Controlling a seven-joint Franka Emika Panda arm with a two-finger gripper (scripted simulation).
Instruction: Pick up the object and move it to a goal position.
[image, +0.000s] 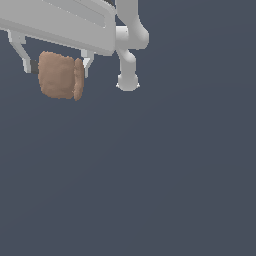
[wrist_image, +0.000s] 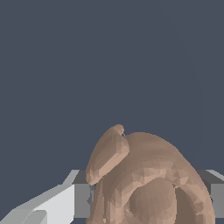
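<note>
Two views show this moment. In the exterior view, my gripper (image: 56, 67) sits in the upper corner on the exterior view's left, its white body slanting across the top edge. My two fingers (image: 23, 56) point down and are closed on the object (image: 61, 75), a tan-brown lumpy thing with a stubby body and a disc-like end. One finger presses the plain end; the other meets the disc end. The object hangs between them, about half of its bulk below the fingertips. Everything around the object is flat dark blue-grey, and I cannot tell a floor or any goal marker. Beyond the gripper, a pale arm link (image: 128, 60) ends in a rounded knob.

In the wrist view, the object (wrist_image: 148, 179) fills the lower middle, close to the lens, with grey pads (wrist_image: 82, 199) touching it on either side.

My judgement of the risk: the grip catches only the upper part of a rounded, uneven shape, so a quick swing or sharp stop could make it pivot or slide out.
</note>
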